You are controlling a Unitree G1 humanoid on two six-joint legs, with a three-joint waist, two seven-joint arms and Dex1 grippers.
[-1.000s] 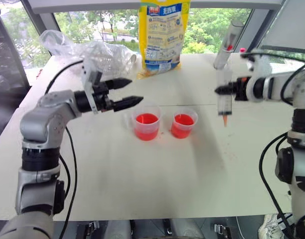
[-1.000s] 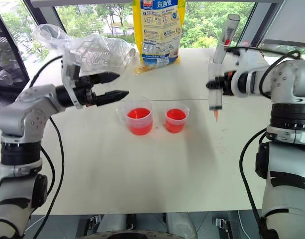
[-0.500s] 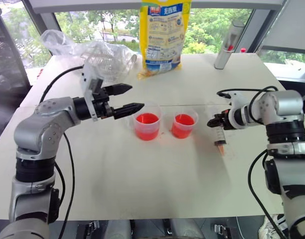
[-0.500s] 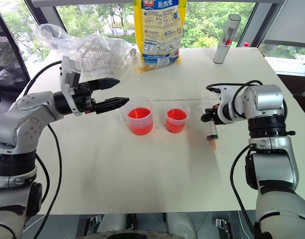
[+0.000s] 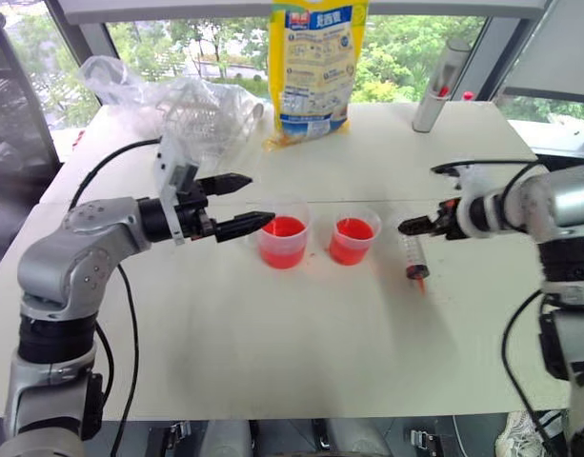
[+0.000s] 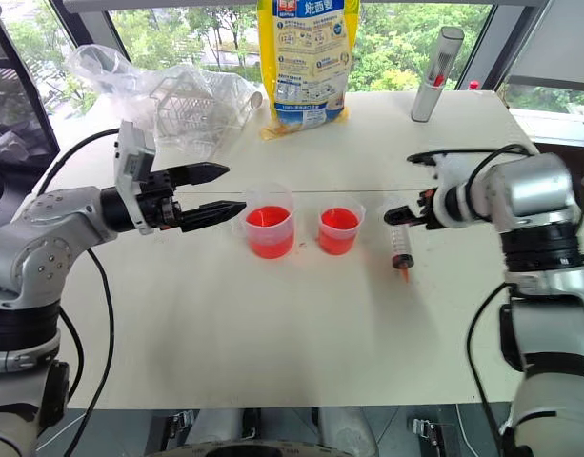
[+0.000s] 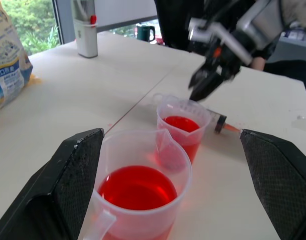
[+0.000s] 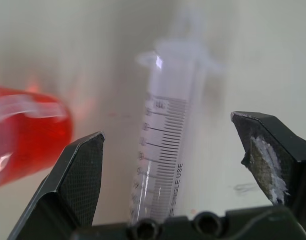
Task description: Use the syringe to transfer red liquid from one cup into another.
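The syringe [image 5: 414, 257] lies flat on the white table, its orange-red tip toward the near edge, just right of the smaller cup [image 5: 353, 238]. My right gripper [image 5: 409, 227] hovers over its plunger end, open, with the barrel [image 8: 162, 145] lying free between the spread fingers. The larger spouted beaker [image 5: 282, 243] stands left of the small cup; both hold red liquid [image 5: 282, 228]. My left gripper [image 5: 258, 200] is open and level, its tips beside the beaker's left rim, holding nothing. The left wrist view shows the beaker [image 7: 138, 185] between its fingers, with the small cup [image 7: 182, 127] behind it.
A yellow bag [image 5: 315, 67] stands at the back centre. A grey tube [image 5: 439, 86] stands at the back right. A crumpled clear plastic bag with a white basket [image 5: 196, 109] lies at the back left.
My right gripper brought the upright syringe down from the air to the table and opened, letting it go. The syringe now lies flat. My left gripper drew back slightly.
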